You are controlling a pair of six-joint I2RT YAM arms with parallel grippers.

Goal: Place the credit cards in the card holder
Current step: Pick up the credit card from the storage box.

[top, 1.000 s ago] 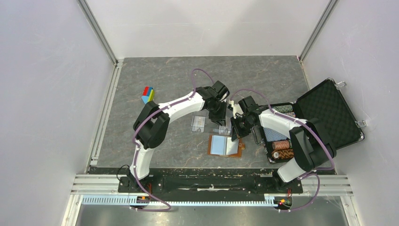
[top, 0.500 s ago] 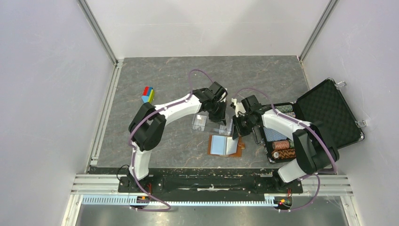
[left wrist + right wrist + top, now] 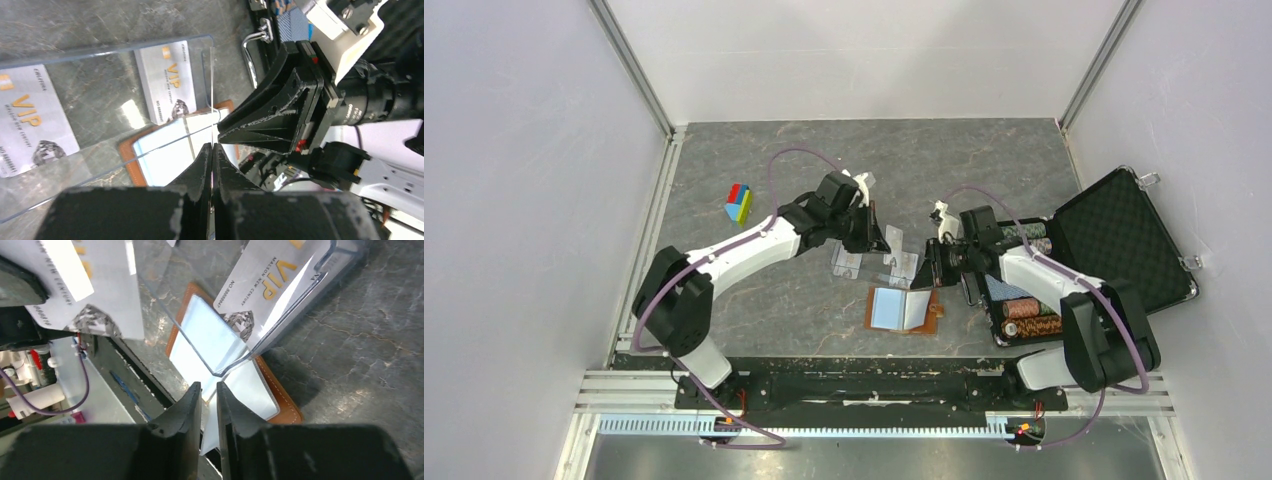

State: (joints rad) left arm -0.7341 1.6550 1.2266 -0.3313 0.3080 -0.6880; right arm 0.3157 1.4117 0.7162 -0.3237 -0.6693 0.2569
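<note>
The brown card holder [image 3: 876, 312] lies open near the table's front, pale inner sleeves up; it also shows in the right wrist view [image 3: 280, 395] and the left wrist view [image 3: 131, 150]. Two pale VIP credit cards [image 3: 167, 80] [image 3: 30, 120] lie in a clear plastic tray [image 3: 896, 264] behind it. One card [image 3: 265, 285] shows through the tray in the right wrist view. My left gripper [image 3: 879, 240] is shut on a pale VIP card. My right gripper [image 3: 927, 278] is slightly open around a raised pale leaf [image 3: 212, 425] of the card holder.
An open black foam-lined case [image 3: 1124, 240] stands at the right, with stacked poker chips [image 3: 1024, 315] in its near half. A small coloured block [image 3: 739, 202] lies at the left. The two grippers are close together over the tray [image 3: 280, 110].
My left arm has swung left and its gripper has moved up and left, taking a VIP card with it. My right gripper has risen slightly, staying at the card holder.
</note>
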